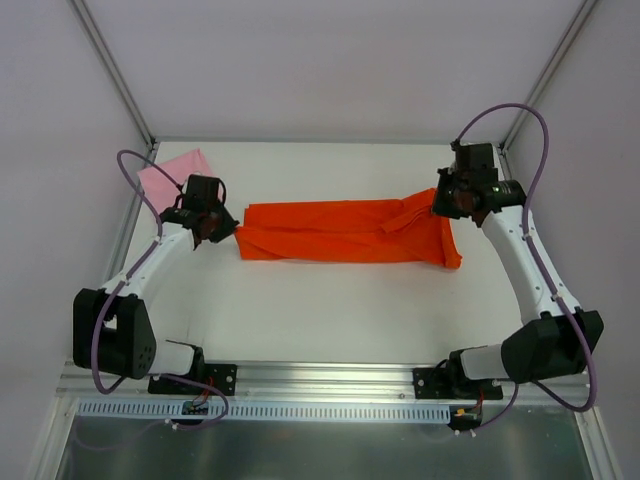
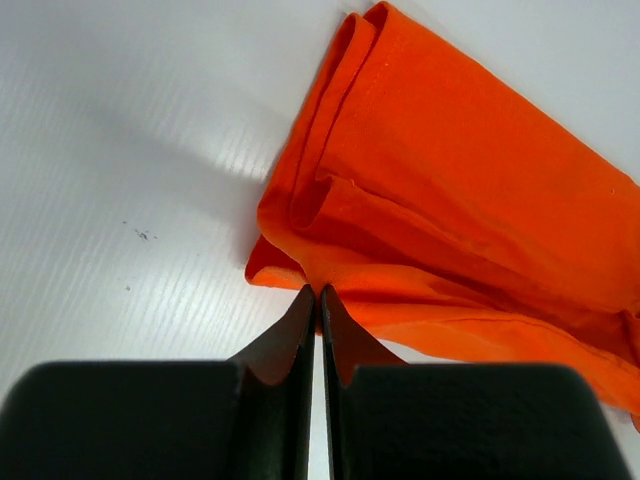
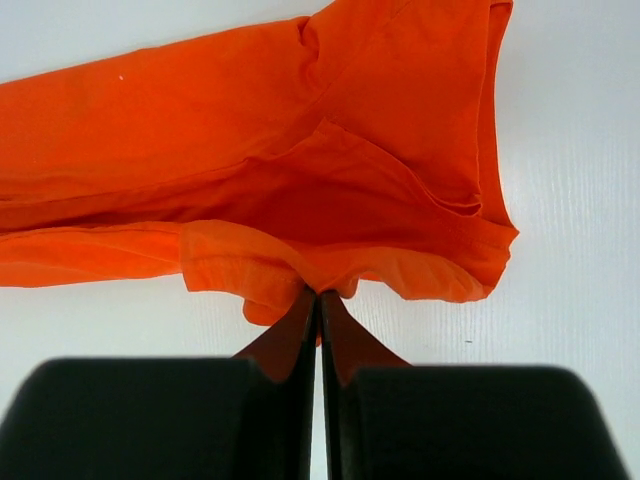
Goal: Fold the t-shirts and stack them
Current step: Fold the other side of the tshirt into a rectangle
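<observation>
Top external view: the orange shirt [image 1: 345, 232] lies as a long folded band across the middle of the surface [image 1: 320, 310], stretched between the two grippers.
Hidden: from above, the left gripper [image 1: 212, 228] and the right gripper [image 1: 445, 203] cover only the small spots where they pinch the band. The pinch points show only in the wrist views.
Pink shirt: the pink shirt [image 1: 172, 178] sits flat in the far left corner. The left wrist and a purple cable [image 1: 130, 165] overlap it, and how it is folded cannot be made out.
Left jaws: pressed together, the tips nipping the orange shirt's hem at its left end, where rolled layers bunch.
Right jaws: pressed together, pinching a gathered bit of hem at the right end, with a sleeve fanning out above it.
Cut off: each wrist view crops the band at the frame's side, so neither shows its whole length.
Edges: the band's long edges run roughly straight. Its right end spreads wider and hangs toward the near side.
Open room: a broad stretch of white surface shows between the band and the rail [image 1: 320, 375]. A narrower strip runs behind the band. The pink shirt lies apart from the orange one.
Surface: white and finely ribbed, with a few dark specks [image 2: 143, 235] near the left jaws.
Room: pale walls [image 1: 330, 60] stand on three sides, with metal posts [image 1: 115, 70] at the far corners.
</observation>
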Controlling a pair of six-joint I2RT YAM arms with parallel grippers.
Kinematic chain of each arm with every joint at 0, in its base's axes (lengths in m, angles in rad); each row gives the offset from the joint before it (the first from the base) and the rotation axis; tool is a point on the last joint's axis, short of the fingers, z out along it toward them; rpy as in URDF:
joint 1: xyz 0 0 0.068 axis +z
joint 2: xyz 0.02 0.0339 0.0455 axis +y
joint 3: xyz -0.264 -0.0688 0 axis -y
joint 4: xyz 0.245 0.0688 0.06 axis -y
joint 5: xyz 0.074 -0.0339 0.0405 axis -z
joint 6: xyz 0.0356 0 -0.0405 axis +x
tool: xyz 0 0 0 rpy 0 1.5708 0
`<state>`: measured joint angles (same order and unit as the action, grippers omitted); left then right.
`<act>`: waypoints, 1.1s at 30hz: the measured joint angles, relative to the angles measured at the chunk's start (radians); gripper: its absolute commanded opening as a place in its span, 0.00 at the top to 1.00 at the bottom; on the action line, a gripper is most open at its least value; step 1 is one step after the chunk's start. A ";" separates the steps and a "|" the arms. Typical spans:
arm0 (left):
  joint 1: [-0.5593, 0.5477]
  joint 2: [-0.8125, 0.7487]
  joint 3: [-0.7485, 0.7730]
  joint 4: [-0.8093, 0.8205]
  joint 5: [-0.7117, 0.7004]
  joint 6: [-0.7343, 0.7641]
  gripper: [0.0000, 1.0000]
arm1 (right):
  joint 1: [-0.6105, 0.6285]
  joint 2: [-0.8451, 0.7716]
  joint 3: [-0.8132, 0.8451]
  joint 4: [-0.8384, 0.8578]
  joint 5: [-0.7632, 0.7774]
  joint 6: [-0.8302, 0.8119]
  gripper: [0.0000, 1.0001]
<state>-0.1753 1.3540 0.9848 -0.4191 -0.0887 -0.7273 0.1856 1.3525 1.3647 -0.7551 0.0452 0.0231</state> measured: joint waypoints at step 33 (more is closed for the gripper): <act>0.000 0.503 0.349 0.011 -0.027 0.029 1.00 | -0.064 0.561 0.428 0.033 -0.042 -0.080 0.99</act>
<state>-0.1753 1.8572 1.3338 -0.4076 -0.1154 -0.6987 0.1211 1.9137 1.7924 -0.7223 0.0029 -0.0574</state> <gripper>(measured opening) 0.009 0.015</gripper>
